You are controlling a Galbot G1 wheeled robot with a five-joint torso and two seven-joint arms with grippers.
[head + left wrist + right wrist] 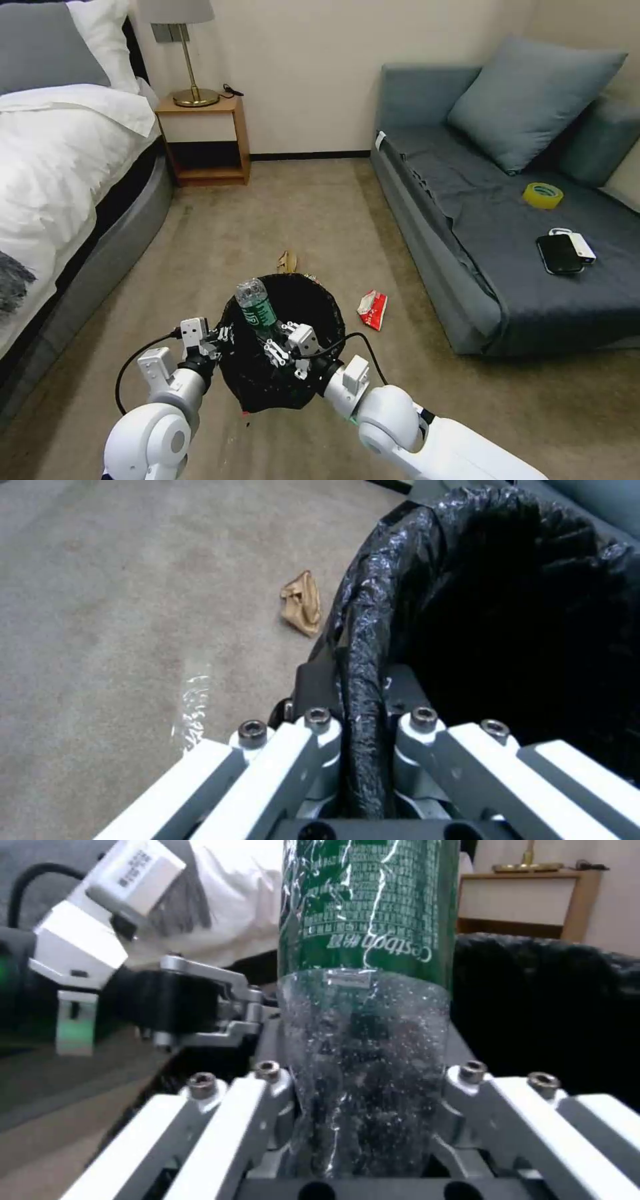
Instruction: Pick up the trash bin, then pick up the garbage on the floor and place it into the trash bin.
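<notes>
Carpeted bedroom floor: we are clamping the trash bin rim in our left gripper, our right gripper holding the light, crushable, likely slippery bottle near its neck over the bin.

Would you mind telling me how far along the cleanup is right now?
Done: the left gripper holds the trash bin by its rim. In hand: the right gripper holds the green bottle over it. Left: the red-and-white wrapper and tan scrap on the floor.

Bottle over the trash bin; wrapper right, scrap behind.
</notes>
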